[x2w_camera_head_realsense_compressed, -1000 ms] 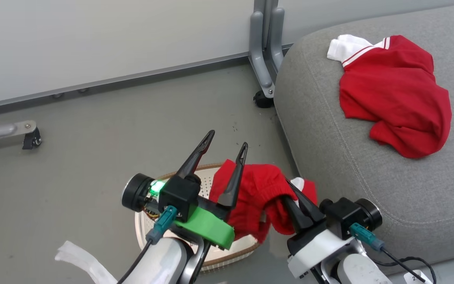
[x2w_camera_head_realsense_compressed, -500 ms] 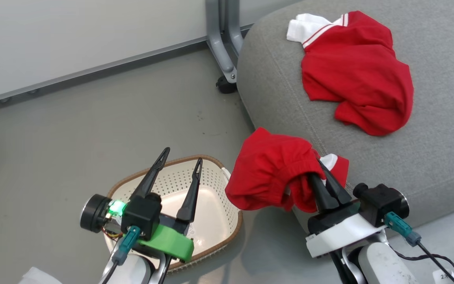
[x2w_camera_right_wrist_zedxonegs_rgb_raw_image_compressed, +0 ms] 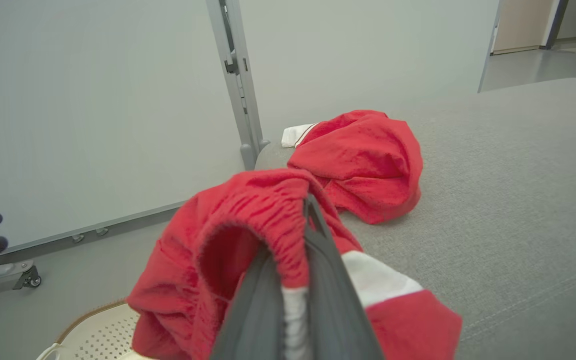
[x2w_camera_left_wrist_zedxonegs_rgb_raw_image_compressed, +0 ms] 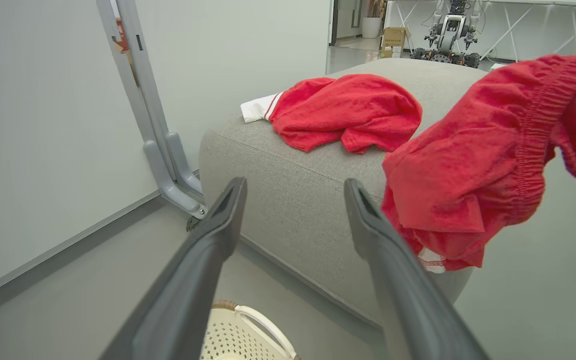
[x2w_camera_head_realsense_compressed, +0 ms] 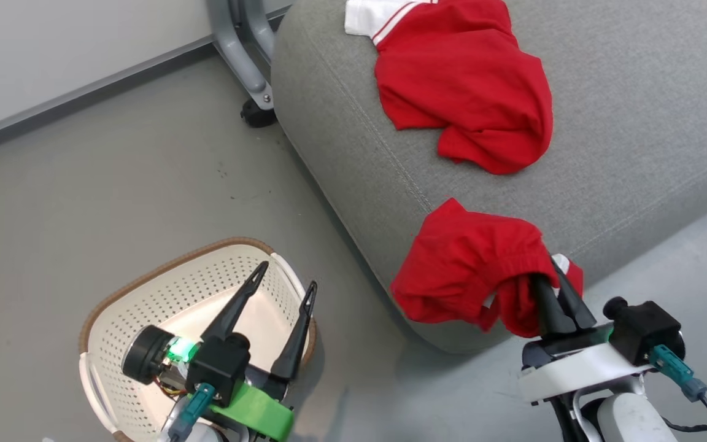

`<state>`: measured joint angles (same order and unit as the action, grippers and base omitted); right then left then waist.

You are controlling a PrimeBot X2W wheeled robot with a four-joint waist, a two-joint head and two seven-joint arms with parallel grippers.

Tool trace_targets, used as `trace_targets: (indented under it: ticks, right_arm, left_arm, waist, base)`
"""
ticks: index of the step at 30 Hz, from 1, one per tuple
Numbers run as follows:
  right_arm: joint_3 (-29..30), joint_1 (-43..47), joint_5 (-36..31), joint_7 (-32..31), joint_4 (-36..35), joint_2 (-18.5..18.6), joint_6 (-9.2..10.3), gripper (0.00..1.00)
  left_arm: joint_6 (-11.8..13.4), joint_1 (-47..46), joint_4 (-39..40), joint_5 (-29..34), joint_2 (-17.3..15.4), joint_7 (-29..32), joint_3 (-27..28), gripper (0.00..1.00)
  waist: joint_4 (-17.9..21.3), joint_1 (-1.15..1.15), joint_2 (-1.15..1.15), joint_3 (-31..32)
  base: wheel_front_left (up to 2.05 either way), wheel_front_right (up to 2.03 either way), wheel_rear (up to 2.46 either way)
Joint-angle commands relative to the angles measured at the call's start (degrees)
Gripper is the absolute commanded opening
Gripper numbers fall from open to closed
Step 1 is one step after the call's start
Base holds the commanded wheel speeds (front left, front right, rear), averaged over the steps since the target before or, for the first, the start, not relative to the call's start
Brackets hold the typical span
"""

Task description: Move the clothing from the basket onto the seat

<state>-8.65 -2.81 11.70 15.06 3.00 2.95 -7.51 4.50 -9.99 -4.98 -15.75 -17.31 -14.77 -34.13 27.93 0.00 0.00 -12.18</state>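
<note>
Head view: at lower right, the right gripper (x2w_camera_head_realsense_compressed: 551, 287) has its fingers clamped on a red garment (x2w_camera_head_realsense_compressed: 464, 270) at the edge of the grey seat (x2w_camera_head_realsense_compressed: 636, 135). A second garment (x2w_camera_head_realsense_compressed: 470, 80) lies on the seat at top centre. At lower left, the left gripper (x2w_camera_head_realsense_compressed: 288, 276), fingers apart, hangs above the basket (x2w_camera_head_realsense_compressed: 145, 288).

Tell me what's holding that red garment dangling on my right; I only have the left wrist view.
Observer: The right end effector is shut on the held garment, pinching its elastic waistband.
Operator: Anything left in the basket?
Observer: In the head view the basket shows a bare plastic floor where visible. The open left end effector hides part of it.
Operator: Is the held garment over the seat?
Observer: The head view puts it at the rounded near edge of the seat, apart from the garment lying on top.
</note>
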Motion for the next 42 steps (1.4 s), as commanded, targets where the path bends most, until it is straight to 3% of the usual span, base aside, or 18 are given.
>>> trace_targets:
  ticks: [1,9,14,19,23,26,29,32,36,42]
  right_arm:
    - [0.8,0.8,0.6,0.2,-0.6,-0.1,0.04,0.00]
    - [3.9,2.3,3.5,0.2,-3.0,0.0,0.04,0.00]
    - [5.7,-2.0,8.3,0.2,-4.1,0.0,0.04,0.00]
    - [9.1,-12.3,12.2,0.2,-5.4,0.0,0.03,0.00]
    - [17.6,-24.1,13.6,0.2,-6.5,0.0,0.03,0.00]
    - [23.8,-34.6,11.2,0.2,-7.4,0.0,0.01,0.00]
    - [27.8,-43.4,8.1,0.2,-7.5,2.8,0.02,0.00]
    - [30.1,-49.6,6.3,0.2,-5.4,5.1,0.02,0.00]
    - [31.7,-51.4,3.3,0.1,0.5,7.5,0.04,0.00]
    - [36.4,-47.2,0.8,0.1,12.5,6.0,0.04,0.00]
  left_arm:
    - [-0.7,-1.2,-0.5,0.8,-0.6,-0.2,-0.4,1.00]
    - [-3.4,-4.9,-2.3,1.6,-0.7,1.4,-2.7,1.00]
    - [-3.9,-6.2,-1.9,1.9,-1.1,2.4,-3.5,1.00]
    - [-3.4,-7.5,-0.4,2.7,-1.5,3.5,-3.5,1.00]
    - [-4.4,-10.0,1.0,3.9,-1.4,4.9,-4.5,1.00]
    - [-5.4,-12.5,2.4,4.6,-2.4,6.5,-5.1,1.00]
    - [-5.8,-14.7,4.1,5.4,-3.3,7.9,-4.8,1.00]
    - [-5.2,-15.7,5.9,5.8,-4.5,9.2,-3.9,1.00]
    - [-4.6,-16.4,8.0,6.2,-5.4,10.4,-3.4,1.00]
    - [-4.2,-16.8,9.2,6.6,-5.6,11.1,-3.9,1.00]
  waist:
    - [2.4,0.00,0.00,-2.8]
    - [3.0,0.00,0.00,-6.1]
    - [3.0,0.00,0.00,-8.9]
    - [2.3,0.00,0.00,-13.4]
    - [-1.5,0.00,0.00,-18.0]
    - [-4.9,0.00,0.00,-22.0]
    - [-7.4,0.00,0.00,-25.3]
    - [-9.2,0.00,0.00,-28.0]
    - [-10.5,0.00,0.00,-30.7]
    - [-11.3,0.00,0.00,-32.4]
  base:
    - [0.00,0.00,0.00]
    - [0.00,0.00,0.00]
    - [0.00,0.00,0.00]
    - [0.00,0.00,0.00]
    - [0.00,0.00,0.00]
    - [0.00,0.00,0.00]
    - [0.00,0.00,0.00]
    - [0.00,0.00,0.00]
    - [0.00,0.00,0.00]
    - [0.00,0.00,0.00]
